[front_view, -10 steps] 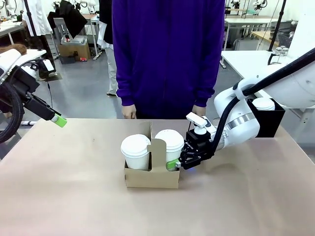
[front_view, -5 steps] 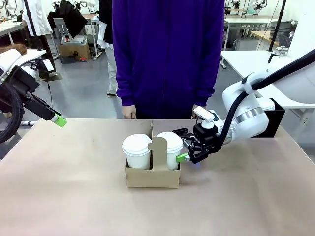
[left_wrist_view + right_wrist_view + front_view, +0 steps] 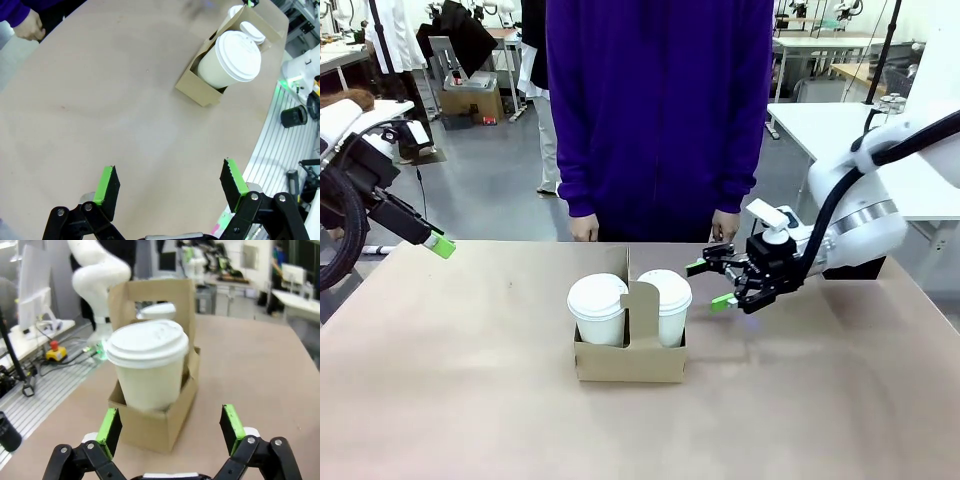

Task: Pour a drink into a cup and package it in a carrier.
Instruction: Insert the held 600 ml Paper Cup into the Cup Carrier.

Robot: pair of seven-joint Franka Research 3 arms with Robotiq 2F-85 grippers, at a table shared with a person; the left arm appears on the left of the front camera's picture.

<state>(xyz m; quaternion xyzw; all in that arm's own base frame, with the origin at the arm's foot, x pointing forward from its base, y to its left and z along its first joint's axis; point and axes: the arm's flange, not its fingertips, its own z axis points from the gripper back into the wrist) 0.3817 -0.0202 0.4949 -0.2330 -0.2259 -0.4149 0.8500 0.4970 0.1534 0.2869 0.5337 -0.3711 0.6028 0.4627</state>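
Carrier [image 3: 629, 362] mid-table, two lidded cups [image 3: 596, 308] in its slots, contents hidden by lids, handle tab partly masks far cup | right gripper [image 3: 715, 284] spread wide, empty, just beside carrier | left gripper [image 3: 170, 187] wide apart, empty, well apart

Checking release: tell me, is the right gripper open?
Open: the right gripper has its fingers spread, empty, beside the carrier.

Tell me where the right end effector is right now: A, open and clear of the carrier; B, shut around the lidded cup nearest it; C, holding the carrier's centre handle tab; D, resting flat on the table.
A: the right end effector is open, apart from the carrier and cup.
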